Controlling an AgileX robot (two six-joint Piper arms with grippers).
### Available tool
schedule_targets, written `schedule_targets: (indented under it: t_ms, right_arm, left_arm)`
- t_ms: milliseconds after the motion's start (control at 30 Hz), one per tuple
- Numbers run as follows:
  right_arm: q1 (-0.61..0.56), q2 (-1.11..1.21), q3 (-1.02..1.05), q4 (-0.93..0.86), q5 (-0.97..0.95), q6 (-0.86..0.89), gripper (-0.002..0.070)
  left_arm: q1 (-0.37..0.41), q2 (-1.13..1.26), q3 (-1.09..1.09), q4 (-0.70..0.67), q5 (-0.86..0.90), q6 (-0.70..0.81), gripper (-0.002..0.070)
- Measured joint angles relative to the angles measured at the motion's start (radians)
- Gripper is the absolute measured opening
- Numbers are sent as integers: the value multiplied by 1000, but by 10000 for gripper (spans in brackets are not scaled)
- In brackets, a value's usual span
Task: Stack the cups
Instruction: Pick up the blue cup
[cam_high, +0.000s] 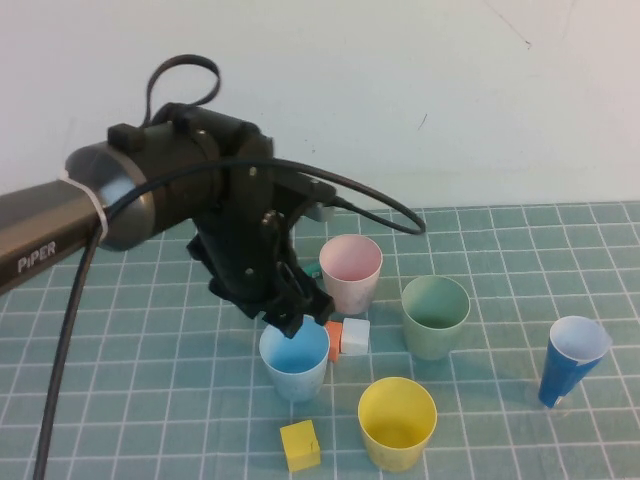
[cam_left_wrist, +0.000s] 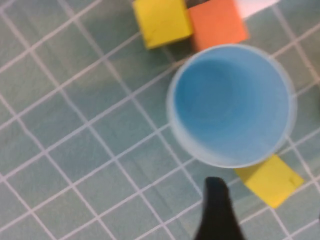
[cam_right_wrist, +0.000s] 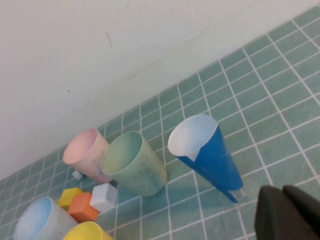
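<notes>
Four cups stand upright and apart on the green grid mat: pink (cam_high: 350, 270) at the back, pale green (cam_high: 435, 315) to its right, yellow (cam_high: 397, 422) in front, light blue (cam_high: 295, 360) at the left. My left gripper (cam_high: 295, 315) hangs just over the back rim of the light blue cup (cam_left_wrist: 230, 105), open and holding nothing; one dark finger (cam_left_wrist: 215, 210) shows beside the rim. My right gripper (cam_right_wrist: 287, 215), out of the high view, is shut and empty high above the table. The pink cup (cam_right_wrist: 87, 152) and the green cup (cam_right_wrist: 135, 162) also show there.
A narrow dark blue cup (cam_high: 573, 360) with white inside stands at the right. Small blocks lie among the cups: orange (cam_high: 333, 338), white (cam_high: 355, 336), and yellow (cam_high: 300, 445) near the front edge. Another yellow block (cam_left_wrist: 161, 22) lies by the orange one. A white wall runs behind the mat.
</notes>
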Motion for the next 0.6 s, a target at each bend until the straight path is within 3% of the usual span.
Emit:
schedule_targets:
  t_ms: [67,133,600]
  right_arm:
    - [0,0,0,18,2,-23,-3]
    - [0,0,0,25,2,-34,-3]
    - [0,0,0,40,2,-49,-3]
  left_arm:
    - [40,23,0,-19,-2,0,405]
    - [68,49,0,-29,-8,0,429]
    - [97,234,0,-37,-151,0,406]
